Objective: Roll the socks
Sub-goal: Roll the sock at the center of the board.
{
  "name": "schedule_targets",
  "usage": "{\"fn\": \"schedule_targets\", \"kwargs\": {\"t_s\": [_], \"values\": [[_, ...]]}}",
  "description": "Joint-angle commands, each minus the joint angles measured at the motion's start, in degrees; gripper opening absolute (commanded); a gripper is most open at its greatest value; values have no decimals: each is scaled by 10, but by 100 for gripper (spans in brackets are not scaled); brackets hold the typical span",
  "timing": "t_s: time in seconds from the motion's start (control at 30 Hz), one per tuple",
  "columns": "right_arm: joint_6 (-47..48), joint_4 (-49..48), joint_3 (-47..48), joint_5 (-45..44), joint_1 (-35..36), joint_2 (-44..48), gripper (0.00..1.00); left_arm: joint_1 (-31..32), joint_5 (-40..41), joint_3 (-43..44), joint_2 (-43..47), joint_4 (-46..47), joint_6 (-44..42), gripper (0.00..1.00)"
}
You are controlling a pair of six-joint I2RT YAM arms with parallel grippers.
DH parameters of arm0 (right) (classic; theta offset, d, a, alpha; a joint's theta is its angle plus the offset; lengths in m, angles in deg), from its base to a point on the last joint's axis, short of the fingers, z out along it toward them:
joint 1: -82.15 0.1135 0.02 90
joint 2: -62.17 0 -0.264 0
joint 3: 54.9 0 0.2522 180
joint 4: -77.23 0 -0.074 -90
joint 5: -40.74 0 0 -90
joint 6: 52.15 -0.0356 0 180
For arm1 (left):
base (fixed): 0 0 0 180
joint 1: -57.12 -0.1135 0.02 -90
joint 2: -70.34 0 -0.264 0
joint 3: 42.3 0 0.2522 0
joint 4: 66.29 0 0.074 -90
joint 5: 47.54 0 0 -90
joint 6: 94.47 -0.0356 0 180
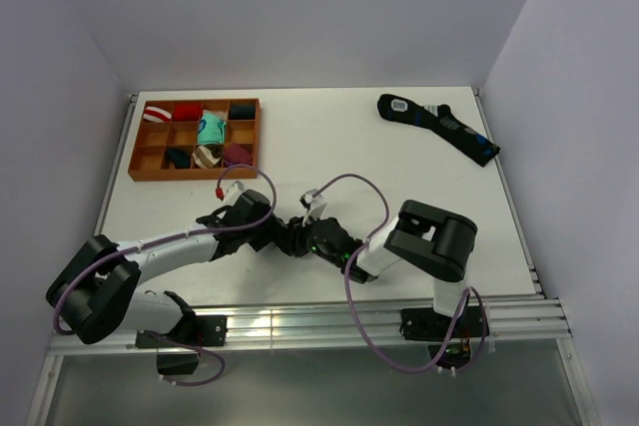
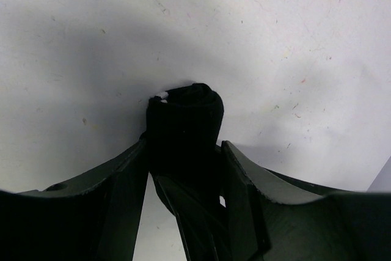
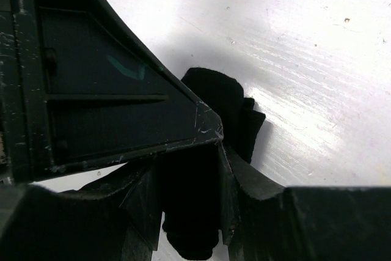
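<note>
A small rolled black sock (image 1: 291,238) sits low over the white table near its front edge, held in my right gripper. My left gripper (image 1: 277,234) is part open around the rolled black sock (image 2: 185,117) from the left; the roll's end pokes out past the fingers. My right gripper (image 1: 305,240) is shut on the same black sock (image 3: 227,105) from the right, and the left gripper's finger (image 3: 110,90) crosses its view. A flat dark sock with blue and white marks (image 1: 439,127) lies at the back right.
An orange compartment tray (image 1: 251,139) stands at the back left, with several rolled socks in its cells. White walls close in the table on the left, back and right. A metal rail (image 1: 359,318) runs along the near edge.
</note>
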Motion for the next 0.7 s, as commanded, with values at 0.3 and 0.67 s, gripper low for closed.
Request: {"fn": "schedule_targets", "kwargs": {"t_s": [0.3,0.67], "values": [[-16,208,-49,44,-7,-72,10,0,-9,-24,-32,17,18,53],[-26,197,-51,73,-20,-83,9,0,-16,-24,-38,25,17,53]]}}
